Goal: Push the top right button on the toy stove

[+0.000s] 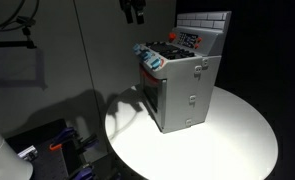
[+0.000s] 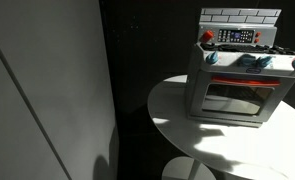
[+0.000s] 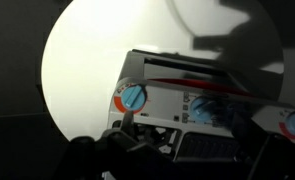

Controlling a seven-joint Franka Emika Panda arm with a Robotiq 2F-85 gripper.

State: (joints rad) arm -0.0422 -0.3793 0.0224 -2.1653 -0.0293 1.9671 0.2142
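Dark walls surround one round white counter [image 1: 237, 140] that carries one toy stove [image 1: 184, 90]. One pincer [image 1: 134, 14] hangs high above the stove's door side, apart from it; it is spread fully open. Three blue knobs [image 3: 133, 97] on the stove show in the wrist view.

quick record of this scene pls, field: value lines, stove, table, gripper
object: grey toy stove, upright
rear: back panel with white brick pattern
top: red and black control panel
front: blue knobs above the door
support: round white table, stove stands on it
arm: gripper hangs above the stove, not touching it
gripper state: fully open
background: dark
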